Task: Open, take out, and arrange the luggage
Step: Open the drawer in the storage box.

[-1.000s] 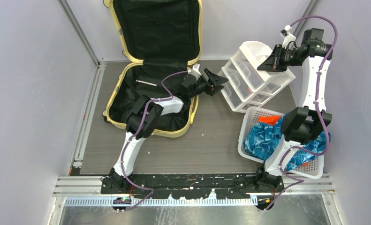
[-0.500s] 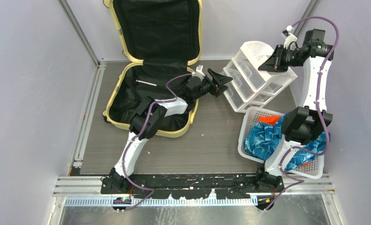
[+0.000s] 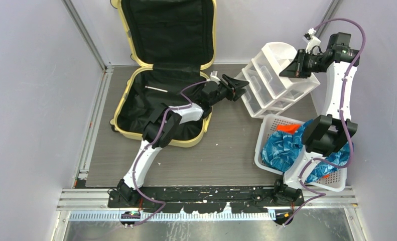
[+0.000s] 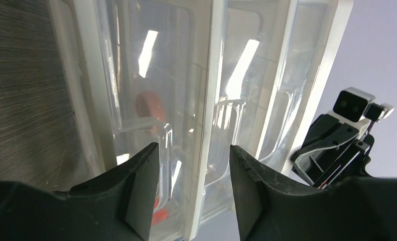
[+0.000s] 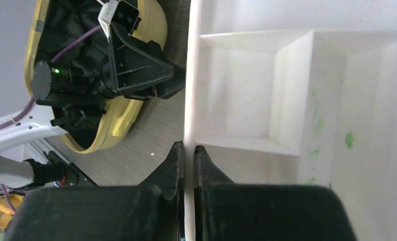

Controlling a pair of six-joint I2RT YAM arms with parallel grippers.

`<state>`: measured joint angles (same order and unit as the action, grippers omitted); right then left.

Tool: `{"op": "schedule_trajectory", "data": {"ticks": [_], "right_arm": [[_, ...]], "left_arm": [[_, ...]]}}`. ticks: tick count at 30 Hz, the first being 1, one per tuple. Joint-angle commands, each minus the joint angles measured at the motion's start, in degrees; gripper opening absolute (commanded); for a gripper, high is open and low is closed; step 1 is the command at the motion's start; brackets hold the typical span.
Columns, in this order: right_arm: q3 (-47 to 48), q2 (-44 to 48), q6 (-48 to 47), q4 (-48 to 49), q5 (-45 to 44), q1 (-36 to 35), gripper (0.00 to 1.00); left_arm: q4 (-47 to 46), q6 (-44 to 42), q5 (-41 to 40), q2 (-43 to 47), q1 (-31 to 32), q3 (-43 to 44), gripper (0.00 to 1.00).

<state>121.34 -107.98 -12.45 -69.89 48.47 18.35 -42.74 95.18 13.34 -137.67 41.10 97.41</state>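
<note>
The pale yellow luggage (image 3: 120, 108) lies open at the back left, its black-lined lid (image 3: 168, 30) leaning on the rear wall. A thin white stick (image 3: 156, 89) lies in its lower half. My left gripper (image 3: 236, 85) reaches past the luggage's right edge to the front of the white drawer bin (image 3: 271, 83). In the left wrist view its jaws (image 4: 193, 150) stand open astride a white divider strip (image 4: 214, 100) between two clear drawers, with gaps on both sides. My right gripper (image 3: 292, 68) is shut on the bin's top rim (image 5: 190, 75), fingertips (image 5: 188, 146) pinching the thin white wall.
A white perforated basket (image 3: 269, 125) at the right holds a crumpled blue bag (image 3: 284, 148) and something orange. An orange item (image 4: 148, 105) shows inside one clear drawer. The bin stands tilted between the luggage and the basket. Grey walls close in on both sides.
My left gripper has moved slightly right at the drawer bin's front, and its jaws have narrowed. The right gripper and bin top shifted slightly right.
</note>
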Motion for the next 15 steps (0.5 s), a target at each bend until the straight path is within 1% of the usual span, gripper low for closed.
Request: {"op": "schedule_trajectory", "data": {"ticks": [1, 8, 15], "right_arm": [[-1.7, 5.7, -5.0, 0.2, -1.0, -1.3, 0.01], [-5.7, 7.4, -7.9, 5.4, -15.3, -1.7, 0.01], [-5.2, 6.6, -7.0, 8.2, -21.8, -2.6, 0.01]], "left_arm": [[-9.2, 4.8, 0.8, 0.7, 1.1, 5.8, 0.52], [-9.5, 5.0, 1.9, -0.2, 0.7, 7.0, 0.48], [-9.8, 4.8, 3.3, -0.4, 0.6, 6.0, 0.44]]}}
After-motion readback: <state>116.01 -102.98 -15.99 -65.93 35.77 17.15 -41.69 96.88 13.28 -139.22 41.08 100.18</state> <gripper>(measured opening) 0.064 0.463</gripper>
